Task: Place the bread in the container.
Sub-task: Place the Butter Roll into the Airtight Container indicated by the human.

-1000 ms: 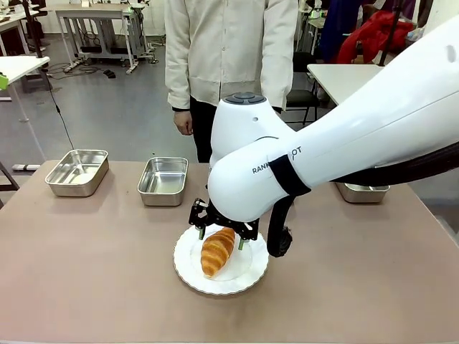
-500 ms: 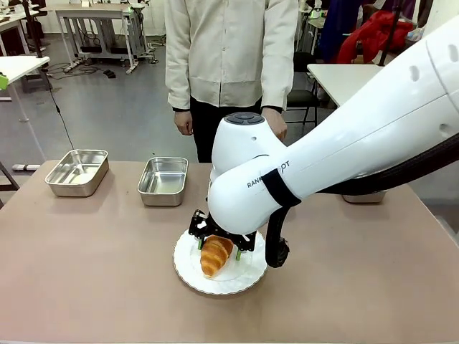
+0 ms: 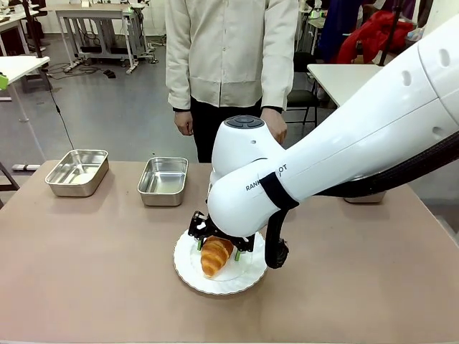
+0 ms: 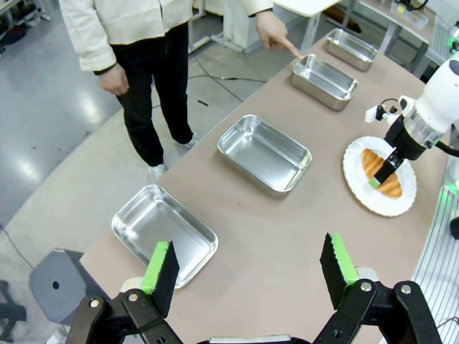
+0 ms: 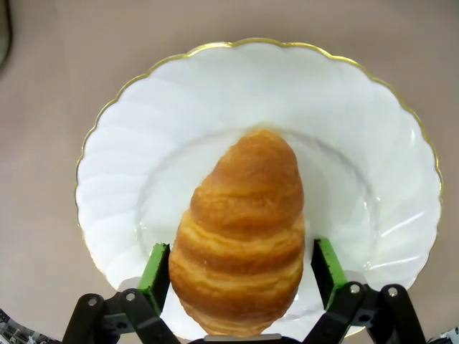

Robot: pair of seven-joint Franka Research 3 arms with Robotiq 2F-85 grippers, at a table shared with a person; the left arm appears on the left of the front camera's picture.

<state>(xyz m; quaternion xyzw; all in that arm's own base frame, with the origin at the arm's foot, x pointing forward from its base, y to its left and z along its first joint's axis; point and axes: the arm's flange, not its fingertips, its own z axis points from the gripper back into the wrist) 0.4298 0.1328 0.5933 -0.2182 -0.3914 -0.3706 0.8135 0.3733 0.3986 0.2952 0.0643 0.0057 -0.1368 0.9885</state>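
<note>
Straddling the bread (image 5: 244, 215) on the plate (image 5: 358, 129), the right gripper (image 5: 241, 266) gapes.

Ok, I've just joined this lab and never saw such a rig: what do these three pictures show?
Two white robot arms work at a table, a person standing opposite. One picture looks across from between the arms; the other two come from cameras on each wrist. The right tool hangs open around the bread on a plate, not gripping yet. The left tool is open and holds nothing. Four pans sit on the table; the person's hand points at a far pan.
</note>
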